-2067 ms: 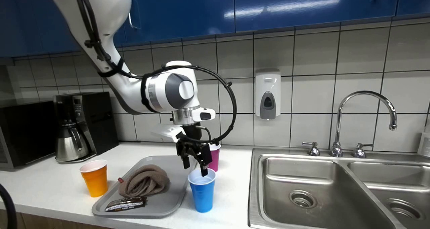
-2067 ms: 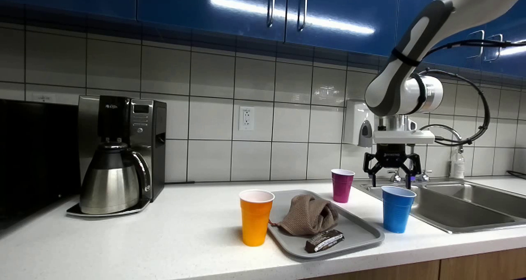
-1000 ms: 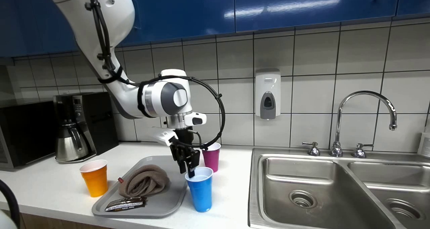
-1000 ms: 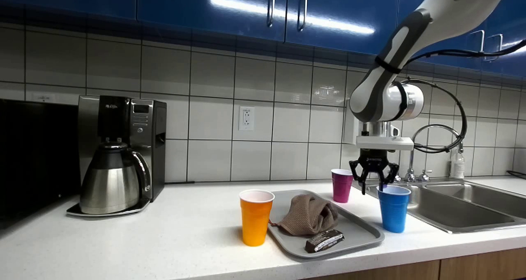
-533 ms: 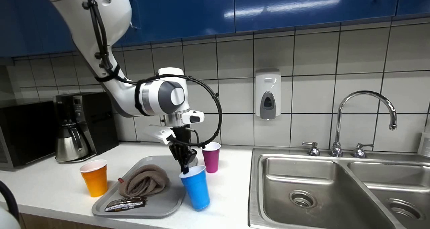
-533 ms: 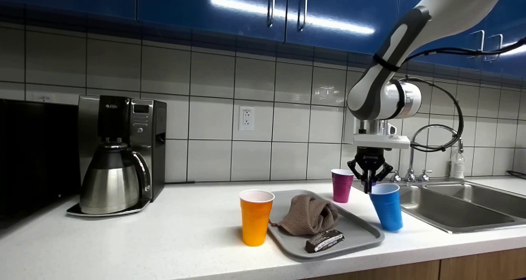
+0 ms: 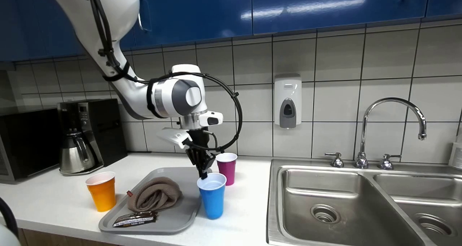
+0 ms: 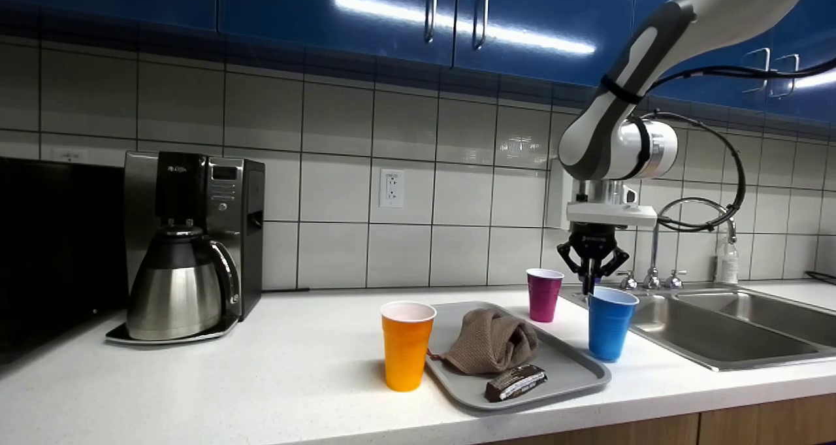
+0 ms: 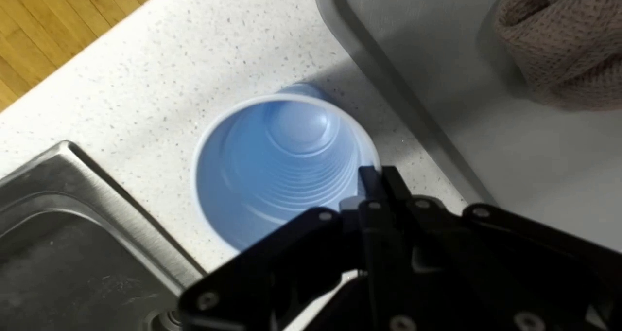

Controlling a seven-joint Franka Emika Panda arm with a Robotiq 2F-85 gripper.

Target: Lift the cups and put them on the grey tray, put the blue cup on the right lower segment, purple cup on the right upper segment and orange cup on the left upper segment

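While the counter [image 8: 261, 379], sink [image 7: 275, 199] and grey tray [image 7: 177, 217] stay put, the gripper [image 9: 380, 171] and the blue cup [image 8: 607, 330], near the front edge, sit higher than half a second ago, the cup straighter. The exterior views alone show the purple cup [image 8: 544, 298], toward the back edge, and the orange cup [image 8: 406, 350] across the tray; only the wrist view shows the blue cup's inside bottom. The gripper is pinched narrow on its tray-side rim, the cup below and toward the sink.

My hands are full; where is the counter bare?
Widest between the coffee maker and orange cup; a narrower strip separates blue cup and steel sink. Crowded: where pincer, blue cup and purple cup gather beside the grey tray.
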